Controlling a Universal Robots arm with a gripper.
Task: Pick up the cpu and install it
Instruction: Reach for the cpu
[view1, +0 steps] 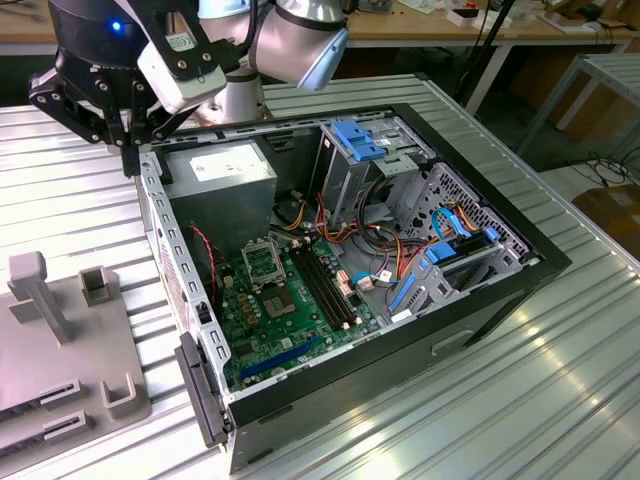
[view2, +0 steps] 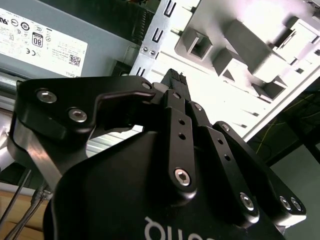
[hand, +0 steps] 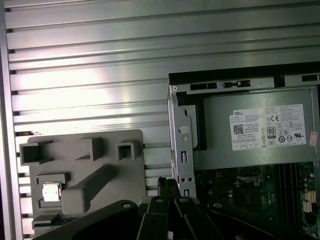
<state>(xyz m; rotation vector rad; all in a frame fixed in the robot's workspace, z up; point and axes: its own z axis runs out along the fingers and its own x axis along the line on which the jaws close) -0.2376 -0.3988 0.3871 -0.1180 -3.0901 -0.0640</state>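
The cpu (hand: 50, 191), a small silvery square chip, lies in a recess near one end of the grey holder block (hand: 115, 170) on the ribbed table. In the exterior view my gripper (view1: 130, 158) hangs over the case's rim on that view's left, above the gap between the holder block (view1: 60, 340) and the open computer case (view1: 350, 260). Its fingers look shut, with nothing between them, in both wrist views (hand: 167, 184) (view2: 173, 77). Inside the case, the square metal-framed socket (view1: 262, 262) sits on the green motherboard (view1: 290, 310).
The grey power supply (view1: 222, 180) fills the case corner nearest the gripper. Blue-tabbed drive cages (view1: 365, 150) and bundled cables (view1: 385, 255) crowd the exterior view's right. Upright posts (view1: 35, 290) rise from the holder block. Ribbed metal table (view1: 560, 380) surrounds the case.
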